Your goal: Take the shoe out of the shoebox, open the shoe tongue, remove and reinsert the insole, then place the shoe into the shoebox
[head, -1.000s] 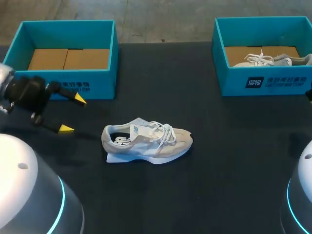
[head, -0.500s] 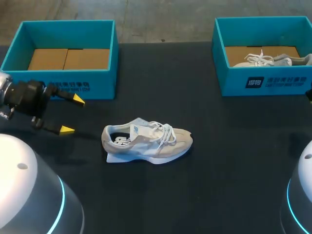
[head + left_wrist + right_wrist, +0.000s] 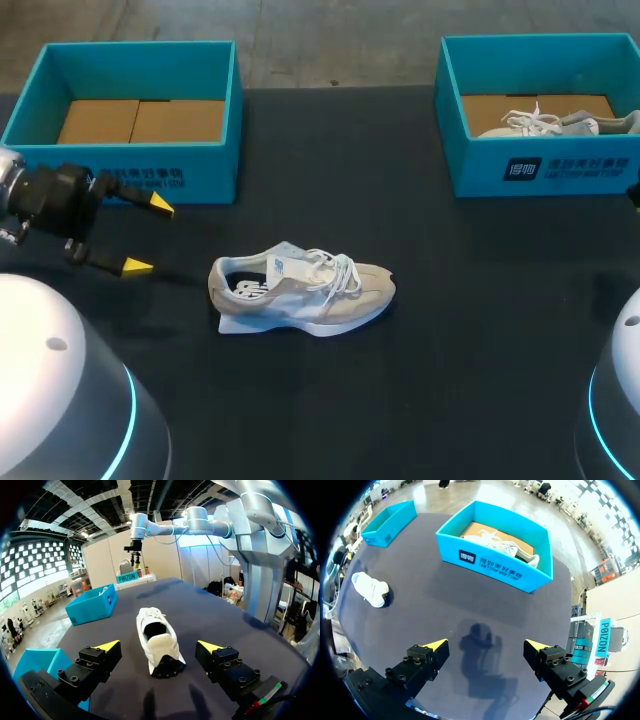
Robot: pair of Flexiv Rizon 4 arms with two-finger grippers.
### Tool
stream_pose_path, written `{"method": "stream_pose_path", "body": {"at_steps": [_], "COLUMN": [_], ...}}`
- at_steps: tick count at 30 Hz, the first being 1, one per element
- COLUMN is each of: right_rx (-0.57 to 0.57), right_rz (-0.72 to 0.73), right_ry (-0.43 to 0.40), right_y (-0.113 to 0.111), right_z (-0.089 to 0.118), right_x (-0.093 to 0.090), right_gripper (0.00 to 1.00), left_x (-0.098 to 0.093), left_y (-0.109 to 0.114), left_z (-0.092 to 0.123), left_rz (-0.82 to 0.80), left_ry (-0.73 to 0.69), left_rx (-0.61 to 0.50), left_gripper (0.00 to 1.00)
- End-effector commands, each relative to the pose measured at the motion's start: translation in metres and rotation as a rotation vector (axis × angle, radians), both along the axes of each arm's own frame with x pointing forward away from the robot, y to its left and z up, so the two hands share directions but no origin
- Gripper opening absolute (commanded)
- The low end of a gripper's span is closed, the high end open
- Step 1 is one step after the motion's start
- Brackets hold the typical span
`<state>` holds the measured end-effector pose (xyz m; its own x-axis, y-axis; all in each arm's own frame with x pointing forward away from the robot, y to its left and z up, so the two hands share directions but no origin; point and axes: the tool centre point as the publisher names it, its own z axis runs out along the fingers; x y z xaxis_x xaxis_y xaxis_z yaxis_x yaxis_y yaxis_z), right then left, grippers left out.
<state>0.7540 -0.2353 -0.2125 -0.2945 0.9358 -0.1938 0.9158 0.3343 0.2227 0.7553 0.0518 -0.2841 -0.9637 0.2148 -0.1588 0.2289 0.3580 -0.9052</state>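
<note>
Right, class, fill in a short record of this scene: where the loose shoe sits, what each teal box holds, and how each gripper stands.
Loose shoe: white and beige lace-up sneaker, upright on the black table, outside both boxes.
Left box: left teal cardboard shoebox, open, no shoe inside.
Right box: right teal cardboard shoebox, open, holding a second pale shoe.
Left gripper: open, empty, facing the sneaker's heel, apart from it.
Right gripper: open, empty, over bare table.

Right claw [image 3: 486,643], spread wide, above the table [image 3: 445,605]; shoebox [image 3: 490,562] ahead, shoe [image 3: 495,542] inside.
</note>
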Motion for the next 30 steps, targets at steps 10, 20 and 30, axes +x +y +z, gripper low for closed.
{"method": "stream_pose_path", "body": {"at_steps": [10, 20, 30], "right_rx": [0.001, 0.001, 0.001], "right_rz": [0.001, 0.001, 0.001], "right_ry": [0.002, 0.002, 0.002], "right_y": [0.0, 0.0, 0.0], "right_z": [0.0, 0.0, 0.0], "right_x": [0.001, 0.001, 0.001], "right_gripper": [1.0, 1.0, 1.0], "left_x": [-0.008, -0.014, -0.013], "left_y": [0.001, -0.001, -0.028], "left_z": [-0.016, -0.051, -0.078], "left_rz": [0.072, 0.148, 0.221], "left_ry": [0.06, 0.142, 0.195], "left_rx": [-0.041, 0.015, 0.027], "left_gripper": [1.0, 1.0, 1.0]}}
